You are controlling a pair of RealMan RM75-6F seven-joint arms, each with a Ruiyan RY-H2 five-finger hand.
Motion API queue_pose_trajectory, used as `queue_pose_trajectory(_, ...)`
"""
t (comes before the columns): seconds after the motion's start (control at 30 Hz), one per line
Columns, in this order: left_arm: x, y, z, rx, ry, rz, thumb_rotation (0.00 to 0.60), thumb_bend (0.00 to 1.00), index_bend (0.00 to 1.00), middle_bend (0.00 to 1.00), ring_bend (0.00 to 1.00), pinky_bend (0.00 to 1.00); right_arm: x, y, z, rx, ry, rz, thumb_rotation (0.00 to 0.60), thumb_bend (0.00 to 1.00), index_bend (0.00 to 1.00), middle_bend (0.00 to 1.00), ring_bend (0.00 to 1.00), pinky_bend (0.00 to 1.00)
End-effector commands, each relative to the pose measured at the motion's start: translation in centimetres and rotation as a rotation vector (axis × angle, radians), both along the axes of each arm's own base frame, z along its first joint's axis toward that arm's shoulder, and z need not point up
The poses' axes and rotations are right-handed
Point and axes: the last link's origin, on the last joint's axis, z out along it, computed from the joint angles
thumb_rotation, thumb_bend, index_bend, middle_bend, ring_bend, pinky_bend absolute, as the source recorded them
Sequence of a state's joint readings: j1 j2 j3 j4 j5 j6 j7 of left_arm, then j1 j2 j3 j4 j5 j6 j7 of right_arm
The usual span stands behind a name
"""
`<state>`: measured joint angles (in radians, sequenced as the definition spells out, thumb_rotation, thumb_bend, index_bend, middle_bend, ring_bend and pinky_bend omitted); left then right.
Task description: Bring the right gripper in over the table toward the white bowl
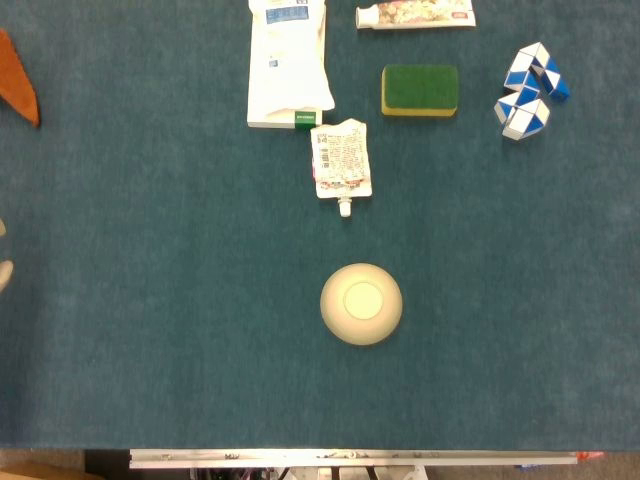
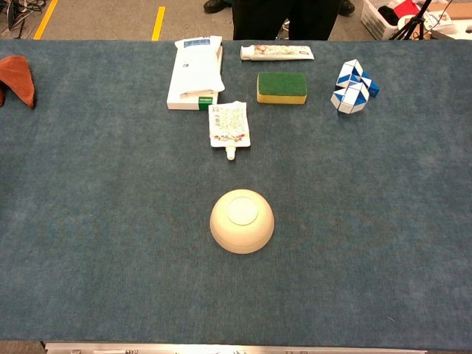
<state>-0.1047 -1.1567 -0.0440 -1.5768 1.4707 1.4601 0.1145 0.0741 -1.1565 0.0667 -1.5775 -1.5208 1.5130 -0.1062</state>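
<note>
The white bowl (image 1: pixel 361 304) (image 2: pixel 242 220) sits upside down near the middle of the blue table cloth, its base ring facing up. Nothing touches it. My right hand shows in neither view. At the far left edge of the head view two small pale tips (image 1: pixel 4 272) poke into the frame. They may belong to my left hand, but too little shows to tell how it is held. The chest view shows no hand at all.
Behind the bowl lie a spouted pouch (image 1: pixel 342 162), a white box (image 1: pixel 288 62), a green sponge (image 1: pixel 420 90), a tube (image 1: pixel 415 15) and a blue-white twist puzzle (image 1: pixel 530 90). An orange cloth (image 1: pixel 18 88) lies far left. The table's front edge (image 1: pixel 350 457) is near.
</note>
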Motion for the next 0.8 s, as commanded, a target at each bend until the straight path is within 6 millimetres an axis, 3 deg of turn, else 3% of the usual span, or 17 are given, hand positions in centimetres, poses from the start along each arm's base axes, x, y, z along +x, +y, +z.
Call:
queue_pose_trajectory(0.03, -0.01, 0.0, 0.08, 0.002, -0.001, 0.0, 0.6, 0.21, 0.47, 0.34, 0.32, 0.48, 0.0, 0.0, -0.06, 0.002, 0.002, -0.001, 0.6, 0.18, 0.46, 0.44, 0.26, 0.1)
queue_pose_trajectory(0.8, 0.38, -0.39, 0.13, 0.0, -0.003, -0.013, 0.6, 0.21, 0.47, 0.34, 0.32, 0.48, 0.44, 0.27, -0.15, 0.003, -0.006, 0.013, 0.6, 0.18, 0.46, 0.44, 0.26, 0.1)
